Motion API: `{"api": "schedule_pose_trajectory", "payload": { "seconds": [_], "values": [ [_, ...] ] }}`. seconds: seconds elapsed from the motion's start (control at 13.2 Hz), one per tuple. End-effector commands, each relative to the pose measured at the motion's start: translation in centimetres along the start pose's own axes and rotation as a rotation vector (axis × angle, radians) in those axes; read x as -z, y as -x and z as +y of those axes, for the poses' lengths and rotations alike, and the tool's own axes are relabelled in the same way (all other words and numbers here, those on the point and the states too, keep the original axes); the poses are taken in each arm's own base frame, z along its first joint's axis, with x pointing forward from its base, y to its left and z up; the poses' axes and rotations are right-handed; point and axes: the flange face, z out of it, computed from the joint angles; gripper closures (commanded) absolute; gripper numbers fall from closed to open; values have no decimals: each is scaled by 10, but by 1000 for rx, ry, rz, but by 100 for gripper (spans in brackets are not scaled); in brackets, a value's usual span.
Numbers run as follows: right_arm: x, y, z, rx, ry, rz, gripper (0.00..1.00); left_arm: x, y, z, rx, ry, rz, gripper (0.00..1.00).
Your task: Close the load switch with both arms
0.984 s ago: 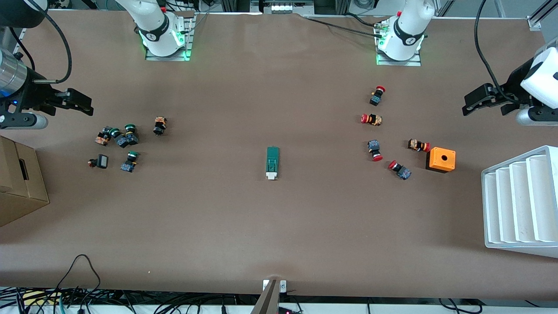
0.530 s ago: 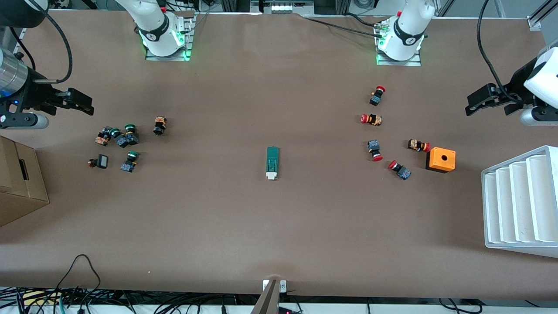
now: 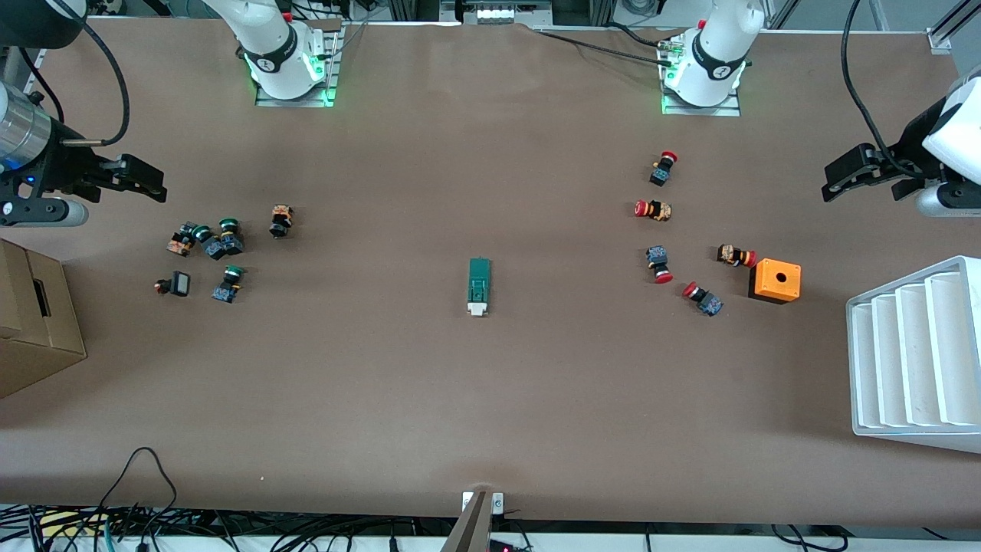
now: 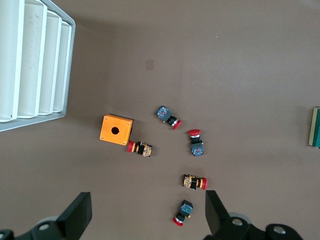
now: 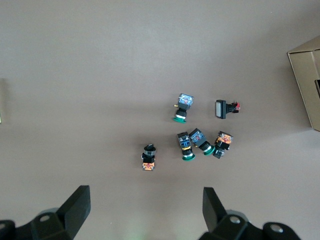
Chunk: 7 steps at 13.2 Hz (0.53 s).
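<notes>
The load switch (image 3: 479, 286), a narrow dark-green block with a white tab at the end nearer the front camera, lies flat at the table's middle. Its edge shows in the left wrist view (image 4: 316, 127). My left gripper (image 3: 862, 190) is open and empty, up in the air over the table's edge at the left arm's end; in its wrist view (image 4: 145, 215) the fingers stand wide apart. My right gripper (image 3: 146, 182) is open and empty, in the air over the right arm's end of the table, with wide-spread fingers in its wrist view (image 5: 145, 210). Both are far from the switch.
Several red-capped push buttons (image 3: 654, 209) and an orange box (image 3: 775, 280) lie toward the left arm's end, beside a white ribbed tray (image 3: 912, 353). Several green-capped buttons (image 3: 222, 245) and a cardboard box (image 3: 34, 322) are at the right arm's end.
My left gripper has barely moved. My right gripper has barely shifted. The switch has not moved.
</notes>
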Motion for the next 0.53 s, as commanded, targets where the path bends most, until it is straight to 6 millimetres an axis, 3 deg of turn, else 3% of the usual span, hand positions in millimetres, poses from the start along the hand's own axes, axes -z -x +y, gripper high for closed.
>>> {"api": "schedule_pose_trajectory", "payload": {
  "seconds": [0.0,0.45],
  "values": [
    [5,-2,-3,-9,7,-5,1,8,4,-4,-1,-15,7,0],
    [5,-2,-3,-8,5,-5,1,9,4,-7,5,-11,8,0]
  ]
}}
